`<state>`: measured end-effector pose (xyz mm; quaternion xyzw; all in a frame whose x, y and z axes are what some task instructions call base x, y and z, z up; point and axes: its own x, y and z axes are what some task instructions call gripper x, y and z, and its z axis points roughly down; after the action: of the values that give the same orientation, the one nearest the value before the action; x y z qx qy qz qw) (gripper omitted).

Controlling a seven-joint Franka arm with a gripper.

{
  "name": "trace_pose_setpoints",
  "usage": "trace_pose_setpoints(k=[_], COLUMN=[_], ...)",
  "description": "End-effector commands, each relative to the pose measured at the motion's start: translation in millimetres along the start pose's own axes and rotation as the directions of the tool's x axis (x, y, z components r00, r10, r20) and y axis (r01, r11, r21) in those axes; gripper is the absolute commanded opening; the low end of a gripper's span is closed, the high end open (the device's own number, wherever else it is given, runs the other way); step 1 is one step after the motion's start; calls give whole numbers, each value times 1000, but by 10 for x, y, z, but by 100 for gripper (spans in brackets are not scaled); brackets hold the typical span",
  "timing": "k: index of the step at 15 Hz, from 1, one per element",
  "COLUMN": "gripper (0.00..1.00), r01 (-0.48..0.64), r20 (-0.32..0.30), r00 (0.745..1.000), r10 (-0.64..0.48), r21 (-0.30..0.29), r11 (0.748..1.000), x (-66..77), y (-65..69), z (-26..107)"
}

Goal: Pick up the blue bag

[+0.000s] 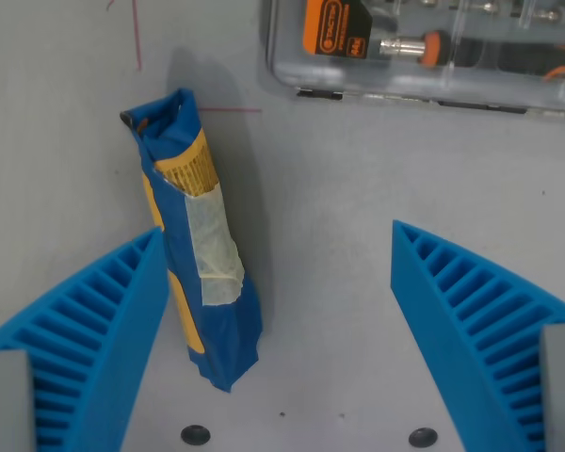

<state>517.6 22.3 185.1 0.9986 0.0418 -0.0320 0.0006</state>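
The blue bag [200,254] lies on the grey table, a long narrow packet with yellow print and a strip of pale tape, running from upper left to lower middle of the wrist view. My gripper [278,243] hovers over it, open. The left blue ribbed finger [94,339] is still above the bag, only overlapping its left edge in the view. Well off to the bag's right stands the other finger [471,311], with bare table between them. Nothing is held.
A clear plastic tool case [424,47] with orange-handled bits lies at the top right. Thin red lines [137,38] are marked on the table at upper left. Two dark screw holes [196,435] show near the bottom edge.
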Motion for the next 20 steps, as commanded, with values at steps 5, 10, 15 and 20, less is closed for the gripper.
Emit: trace_pose_setpoints(k=[5, 10, 15, 20], gripper=[100, 100, 100, 100], r01=[33, 33, 33, 33], r20=[-76, -76, -76, -76], r00=[997, 997, 997, 997], r10=[-33, -33, -33, -33], r21=[0, 0, 0, 0], r11=[999, 999, 999, 999], x=[-13, -1, 11, 23], y=[-15, -16, -16, -16], z=[124, 206, 289, 371])
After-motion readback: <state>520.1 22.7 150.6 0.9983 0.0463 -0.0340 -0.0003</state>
